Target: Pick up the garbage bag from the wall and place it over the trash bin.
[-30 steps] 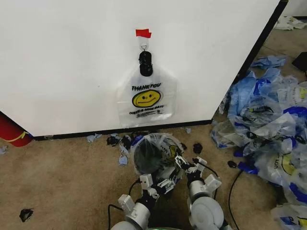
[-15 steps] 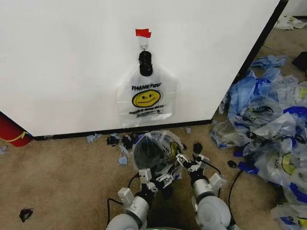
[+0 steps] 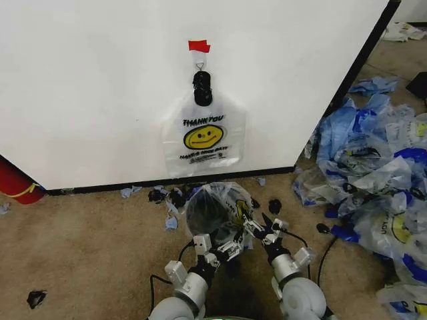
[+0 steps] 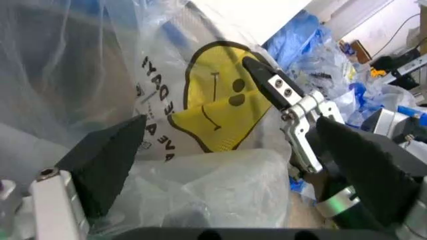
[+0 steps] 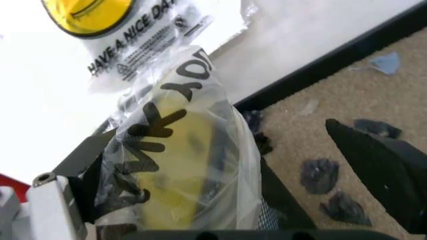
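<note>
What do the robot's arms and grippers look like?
Both arms are round and light grey. The left gripper and right gripper have silvery-white metal parts with small screws and black wedge-shaped fingers. Thin black cables loop from the wrists.

Head looks down; wrists face the garbage bag (image 3: 217, 208) closely.

A heap of blue and clear plastic bags (image 3: 380, 173) lies on the carpet (image 3: 87, 240) well off to the right of the tools. Dark scraps (image 3: 275, 205) lie just beyond them. A red cylinder (image 3: 17, 181) sits far left, a black scrap (image 3: 35, 297) nearer.
</note>
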